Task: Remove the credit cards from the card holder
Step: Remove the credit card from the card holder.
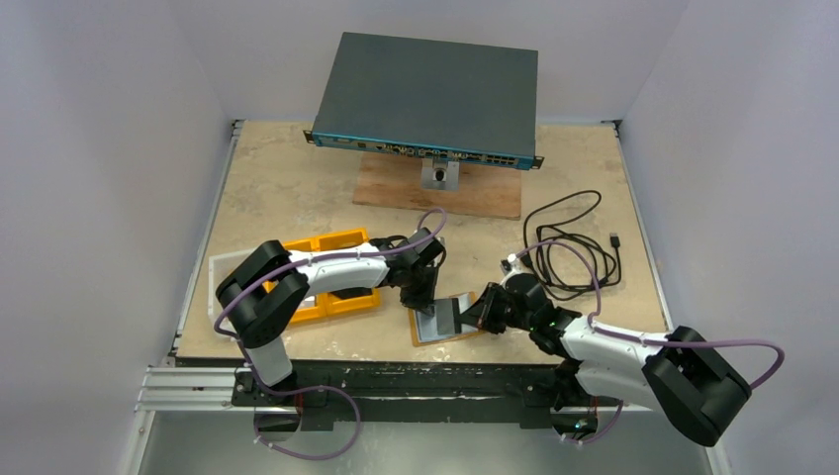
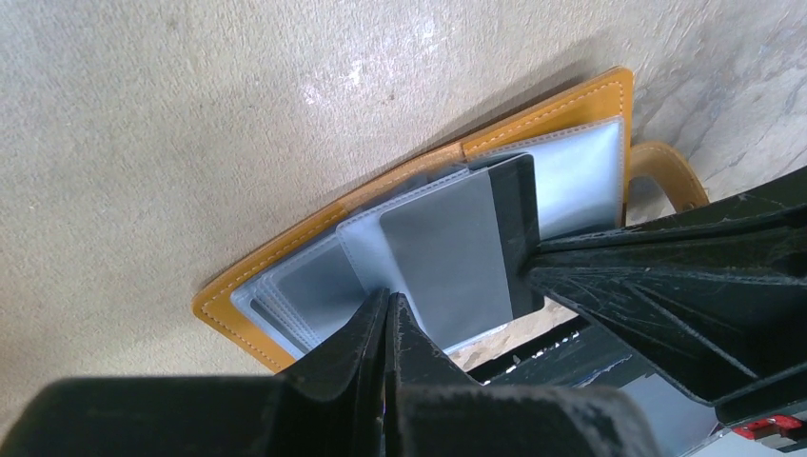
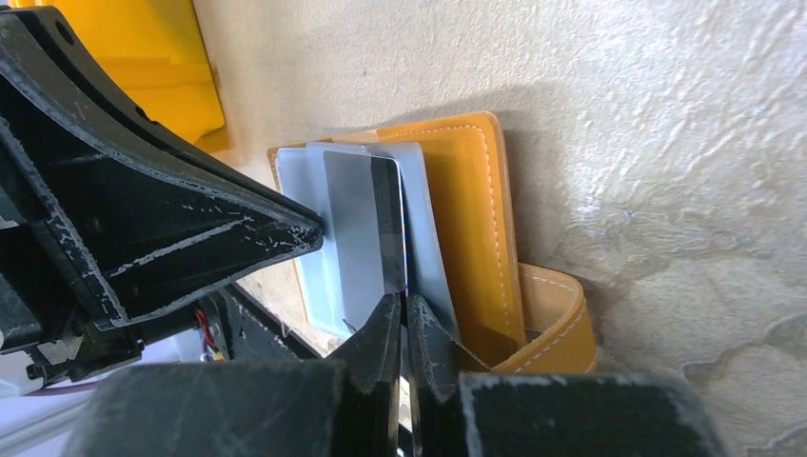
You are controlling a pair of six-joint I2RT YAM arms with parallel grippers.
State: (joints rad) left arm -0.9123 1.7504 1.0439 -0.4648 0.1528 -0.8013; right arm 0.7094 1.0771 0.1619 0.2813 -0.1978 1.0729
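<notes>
Grey card's [image 3: 357,228] edge lost between right gripper's [image 3: 400,305] closed fingers [image 3: 425,345]

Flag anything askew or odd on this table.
The holder lies open and skewed near the table's front edge, sleeves fanned up. Right end effector is shut on a grey card; left end effector is shut at the same card's edge, card or sleeve unclear.

No readable text — credit card [image 2: 442,262] plain grey, switch [image 1: 425,94] markings too small.
</notes>
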